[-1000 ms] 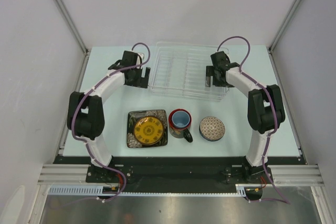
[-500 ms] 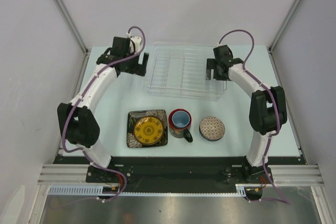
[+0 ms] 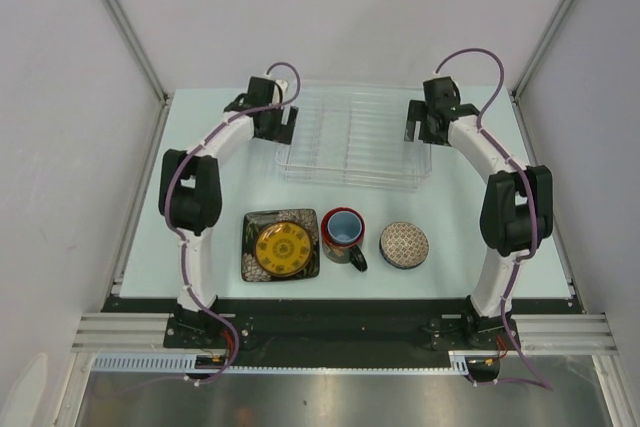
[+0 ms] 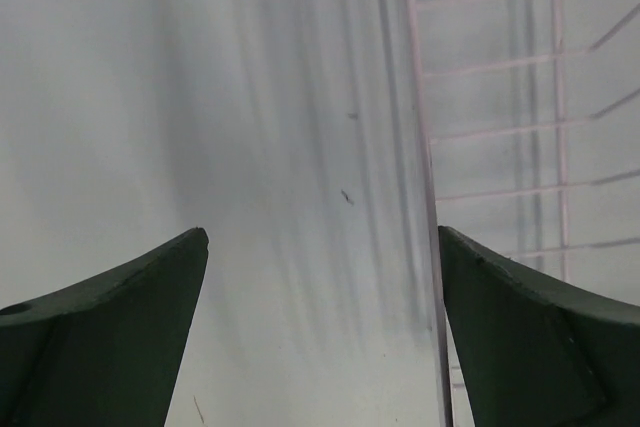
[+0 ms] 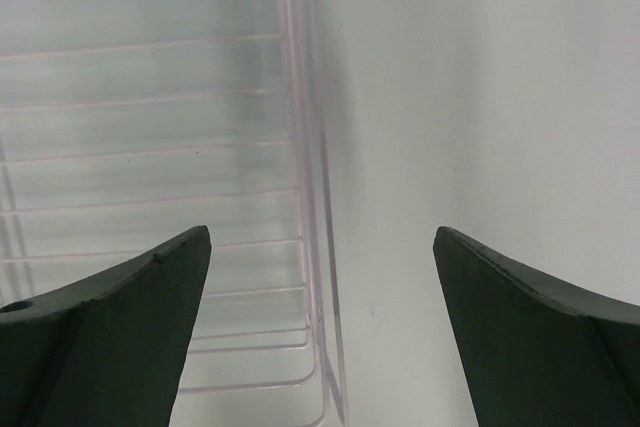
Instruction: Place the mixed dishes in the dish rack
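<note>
The clear dish rack (image 3: 352, 137) lies at the back middle of the table. My left gripper (image 3: 283, 132) is open at its left end; the rack's left rim (image 4: 425, 177) runs just inside the right finger. My right gripper (image 3: 414, 134) is open at its right end, with the rack's right rim (image 5: 310, 197) between the fingers. Near the front stand the square dark plate with yellow centre (image 3: 281, 244), the red mug with light-blue inside (image 3: 343, 232) and the small brown-patterned bowl (image 3: 404, 245), in a row.
The table's pale surface (image 3: 460, 217) is bounded by white walls left, right and back. A metal rail (image 3: 330, 332) holding both arm bases runs along the near edge.
Both grippers have moved back and to the right along the rack's ends. The rack has shifted slightly to the left. The dishes have not moved.
</note>
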Available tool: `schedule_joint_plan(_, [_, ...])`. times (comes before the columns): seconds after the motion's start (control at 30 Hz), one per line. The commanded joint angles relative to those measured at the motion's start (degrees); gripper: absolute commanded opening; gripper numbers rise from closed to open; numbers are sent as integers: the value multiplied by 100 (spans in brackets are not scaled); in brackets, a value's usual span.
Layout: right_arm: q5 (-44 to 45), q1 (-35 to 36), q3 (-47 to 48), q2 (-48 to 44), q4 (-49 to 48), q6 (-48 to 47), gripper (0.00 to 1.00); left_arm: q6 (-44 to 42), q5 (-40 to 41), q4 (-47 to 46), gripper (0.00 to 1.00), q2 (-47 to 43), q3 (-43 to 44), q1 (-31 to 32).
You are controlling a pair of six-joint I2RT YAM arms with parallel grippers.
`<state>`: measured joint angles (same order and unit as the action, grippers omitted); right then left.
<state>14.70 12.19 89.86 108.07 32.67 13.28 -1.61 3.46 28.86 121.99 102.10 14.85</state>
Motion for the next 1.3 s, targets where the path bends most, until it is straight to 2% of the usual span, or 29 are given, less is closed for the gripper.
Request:
schedule_joint_plan(0.0, [-37,-146,435,21,-164,175,100,-173,137,-469,100,-650,-873,70])
schedule_joint_plan(0.2, [15,-67,111,48,-146,289,100,-296,119,-671,100,-1326,-1850,123])
schedule_joint_plan(0.4, [86,12,-583,-295,-182,377,100,-296,49,-637,100,-1749,-2370,185])
schedule_joint_plan(0.7, [297,109,-935,-567,-85,456,100,-165,-56,-619,100,-2399,-2994,299])
schedule_joint_plan(1.0, [305,223,-1419,-902,-23,544,100,-191,190,-531,100,-2417,-2758,308])
schedule_joint_plan(1.27, [788,100,-1472,-1506,-305,641,100,-59,93,-224,100,-2768,-2406,299])
